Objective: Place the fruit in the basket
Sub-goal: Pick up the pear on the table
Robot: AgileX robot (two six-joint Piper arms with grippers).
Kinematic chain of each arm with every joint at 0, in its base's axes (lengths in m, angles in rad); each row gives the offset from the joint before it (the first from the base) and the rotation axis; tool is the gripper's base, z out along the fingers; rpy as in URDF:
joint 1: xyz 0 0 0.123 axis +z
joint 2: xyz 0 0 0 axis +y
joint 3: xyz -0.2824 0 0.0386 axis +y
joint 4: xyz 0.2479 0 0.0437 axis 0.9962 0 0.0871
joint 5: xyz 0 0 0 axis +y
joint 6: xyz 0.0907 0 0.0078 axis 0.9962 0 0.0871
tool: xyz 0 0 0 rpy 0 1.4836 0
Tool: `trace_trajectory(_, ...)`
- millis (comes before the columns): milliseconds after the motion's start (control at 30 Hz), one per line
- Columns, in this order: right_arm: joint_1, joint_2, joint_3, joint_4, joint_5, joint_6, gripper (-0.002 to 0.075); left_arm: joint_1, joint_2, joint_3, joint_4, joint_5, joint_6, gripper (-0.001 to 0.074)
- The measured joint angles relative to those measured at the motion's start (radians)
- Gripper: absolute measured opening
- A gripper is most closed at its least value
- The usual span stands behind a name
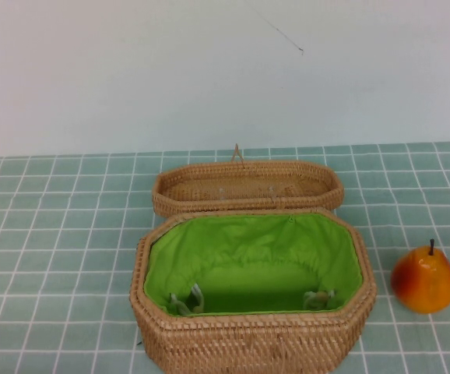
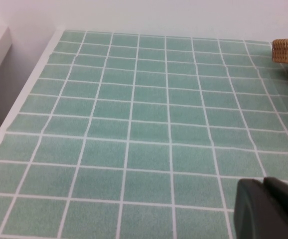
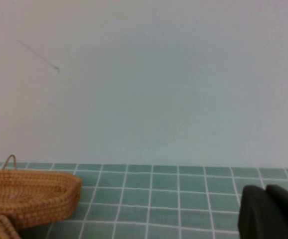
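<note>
Near the desk's right edge, the fruit (image 1: 423, 279) sits untouched beside our open, empty basket (image 1: 252, 335), while our left gripper (image 2: 271, 209) waits parked and right gripper (image 3: 272, 211) is moving, both closed.

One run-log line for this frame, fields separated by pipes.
fruit on table right of basket | basket open, nothing inside | left gripper parked | right gripper moving
</note>
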Motion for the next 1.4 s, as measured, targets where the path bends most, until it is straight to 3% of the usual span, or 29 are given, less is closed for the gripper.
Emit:
trace_trajectory(267,0.069,0.182,0.0,-0.097,-0.253,0.079,-0.0003,0.0,0.0,0.0,0.0,0.0,0.0,0.0)
trace_trajectory(500,0.07,0.32,0.0,-0.425,-0.385,0.229,-0.0003,0.0,0.0,0.0,0.004,0.0,0.0,0.0)
trace_trajectory(600,0.07,0.374,0.0,-0.491,-0.48,0.238,0.0004,0.0,0.0,0.0,0.004,0.0,0.0,0.0)
trace_trajectory(733,0.07,0.445,0.0,-0.499,-0.507,0.253,0.0111,0.0,0.0,0.0,0.004,0.0,0.0,0.0)
trace_trajectory(800,0.07,0.481,0.0,-0.499,-0.521,0.267,0.0214,0.0,0.0,0.0,0.004,0.0,0.0,0.0)
trace_trajectory(833,0.07,0.495,0.0,-0.499,-0.532,0.269,0.013,0.0,0.0,0.0,0.004,0.0,0.0,0.0)
trace_trajectory(867,0.07,0.512,-0.002,-0.497,-0.545,0.269,0.0308,0.0,0.0,0.0,0.004,0.0,0.0,0.0)
trace_trajectory(900,0.07,0.53,-0.002,-0.492,-0.557,0.269,0.0222,0.0,0.0,0.0,0.004,0.0,0.0,0.0)
trace_trajectory(933,0.07,0.544,-0.002,-0.488,-0.56,0.269,0.0373,0.0,0.0,0.0,0.004,0.0,0.0,0.0)
trace_trajectory(1400,0.07,0.771,-0.006,-0.27,-0.654,0.165,0.0383,0.0,0.0,0.0,0.0,0.0,0.0,0.0)
